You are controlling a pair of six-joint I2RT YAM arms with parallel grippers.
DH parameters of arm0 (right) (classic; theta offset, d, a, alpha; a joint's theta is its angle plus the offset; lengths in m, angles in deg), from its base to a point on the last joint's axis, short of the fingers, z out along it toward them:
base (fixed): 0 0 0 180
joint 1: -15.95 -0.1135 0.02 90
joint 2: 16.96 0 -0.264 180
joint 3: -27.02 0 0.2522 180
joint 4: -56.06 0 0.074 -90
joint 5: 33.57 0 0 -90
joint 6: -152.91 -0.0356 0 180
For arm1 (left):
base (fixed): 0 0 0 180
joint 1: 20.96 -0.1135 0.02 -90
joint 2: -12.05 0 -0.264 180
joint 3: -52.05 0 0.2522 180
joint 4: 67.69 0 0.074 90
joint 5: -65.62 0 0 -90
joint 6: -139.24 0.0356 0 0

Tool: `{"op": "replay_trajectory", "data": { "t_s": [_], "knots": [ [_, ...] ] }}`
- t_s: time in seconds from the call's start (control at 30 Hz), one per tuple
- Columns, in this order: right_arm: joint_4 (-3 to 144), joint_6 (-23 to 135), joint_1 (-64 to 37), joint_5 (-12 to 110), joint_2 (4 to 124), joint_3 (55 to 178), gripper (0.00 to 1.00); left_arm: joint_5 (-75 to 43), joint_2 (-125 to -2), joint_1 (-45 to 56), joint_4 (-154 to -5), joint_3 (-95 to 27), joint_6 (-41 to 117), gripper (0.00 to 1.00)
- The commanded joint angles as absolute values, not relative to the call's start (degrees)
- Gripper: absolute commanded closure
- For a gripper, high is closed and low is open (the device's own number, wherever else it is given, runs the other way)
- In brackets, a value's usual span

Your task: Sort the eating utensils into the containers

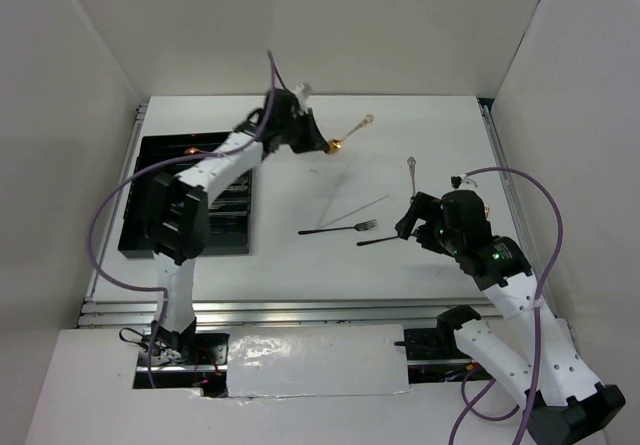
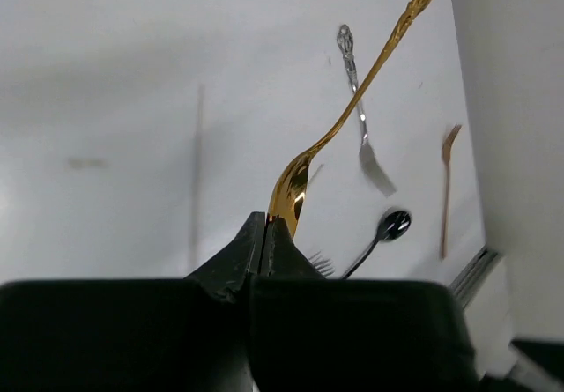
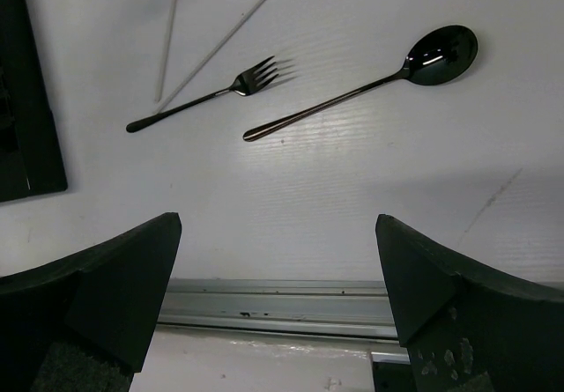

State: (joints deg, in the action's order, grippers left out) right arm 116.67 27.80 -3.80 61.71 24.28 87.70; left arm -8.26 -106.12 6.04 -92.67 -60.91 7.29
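Observation:
My left gripper (image 1: 322,143) is shut on the bowl of a gold spoon (image 1: 352,131) and holds it above the table, handle pointing up and right. In the left wrist view the jaws (image 2: 267,226) pinch the gold bowl (image 2: 291,191). The black tray (image 1: 150,180) lies at the left, under the left arm. My right gripper (image 1: 407,229) is open and empty; in its wrist view (image 3: 278,264) it hovers near the table's front rail. A black fork (image 3: 207,99) and a black spoon (image 3: 370,79) lie ahead of it, with silver chopsticks (image 3: 227,33) beyond.
A small silver utensil (image 1: 411,171) lies right of centre, also in the left wrist view (image 2: 356,101). A copper-coloured small fork (image 2: 448,189) lies near the right wall. A metal rail (image 3: 282,308) runs along the table's front edge. The tray's corner (image 3: 26,110) shows at left.

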Motion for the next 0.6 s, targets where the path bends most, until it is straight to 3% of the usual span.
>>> {"op": "replay_trajectory", "data": {
  "t_s": [0.0,0.1,0.17,0.37,0.57],
  "knots": [
    [117.2,27.1,-4.4,63.6,23.8,88.0,0.0,7.4,-100.2,-2.8,-109.7,-69.4,36.2,1.0],
    [116.5,27.1,-4.4,63.9,24.3,87.4,0.0,1.0,-95.7,-8.3,-117.4,-69.3,56.7,1.0],
    [116.3,26.9,-4.4,64.2,25.0,87.5,0.0,-3.3,-91.9,-12.3,-117.0,-67.0,61.6,1.0],
    [115.5,27.3,-4.0,64.7,27.8,87.8,0.0,-1.7,-82.3,-23.1,-104.0,-50.9,80.9,1.0],
    [115.5,28.7,-3.7,65.6,33.2,89.3,0.0,4.3,-90.1,-31.1,-109.0,-60.2,91.7,1.0]
  ]
}}
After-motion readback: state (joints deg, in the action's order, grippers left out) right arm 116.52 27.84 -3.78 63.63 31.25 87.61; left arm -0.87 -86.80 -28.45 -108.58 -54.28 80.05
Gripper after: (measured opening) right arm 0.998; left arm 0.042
